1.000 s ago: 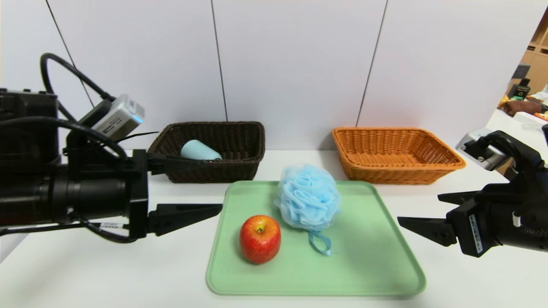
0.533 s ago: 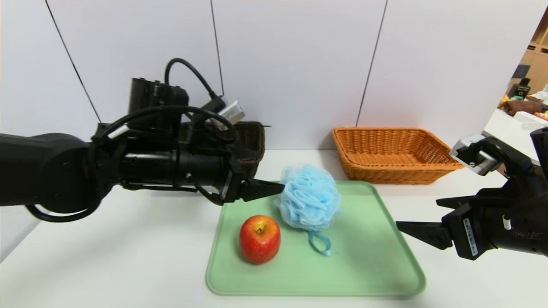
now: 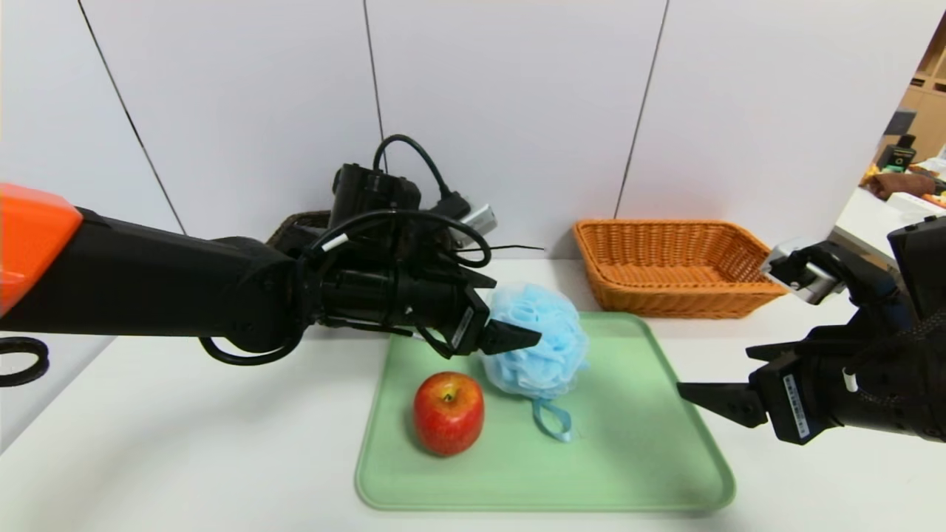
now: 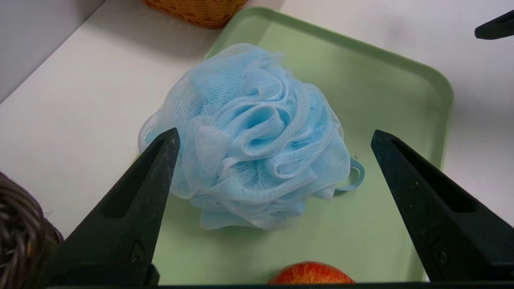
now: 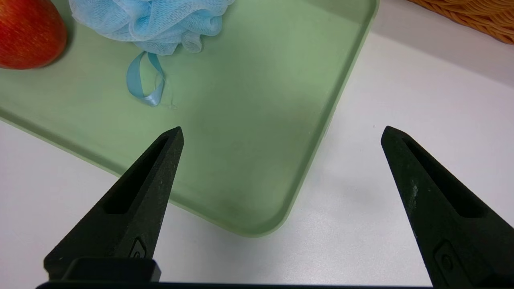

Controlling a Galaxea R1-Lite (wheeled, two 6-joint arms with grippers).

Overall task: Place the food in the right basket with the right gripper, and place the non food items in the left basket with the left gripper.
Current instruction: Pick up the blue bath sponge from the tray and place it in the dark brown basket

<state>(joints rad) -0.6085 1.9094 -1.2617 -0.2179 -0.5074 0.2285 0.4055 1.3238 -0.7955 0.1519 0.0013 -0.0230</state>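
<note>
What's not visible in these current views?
- Inside of the dark brown wicker basket: head view, behind the left arm; left wrist view, cut off by the edge.
- Most of the round red apple: left wrist view, picture edge.
- Most of the orange-tan wicker basket: right wrist view, picture edge.

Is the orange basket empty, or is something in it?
Empty: the orange basket shows only bare woven bottom and sides, and the apple is on the tray.
</note>
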